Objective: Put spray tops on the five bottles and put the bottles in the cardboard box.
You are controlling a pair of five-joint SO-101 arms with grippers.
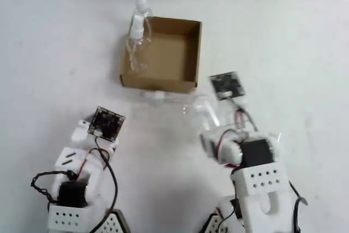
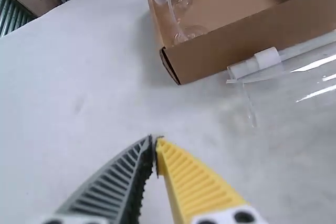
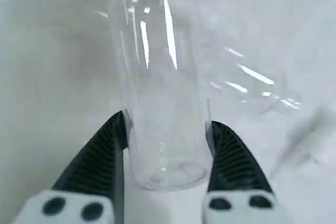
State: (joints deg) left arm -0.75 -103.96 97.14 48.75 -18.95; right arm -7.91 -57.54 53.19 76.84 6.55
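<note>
The cardboard box stands at the table's middle back. Two clear bottles with spray tops stand at its far left corner, and one of them also shows in the left wrist view. In front of the box a clear bottle lies with a white spray top loose beside it. My left gripper is shut and empty, low over bare table near the box's front left corner. My right gripper is shut on a clear bottle without a top, in front of the box.
Another clear bottle lies on the table just beyond the held one. The left arm rests at the near edge, and the right arm reaches forward. White table lies open to the left and right of the box.
</note>
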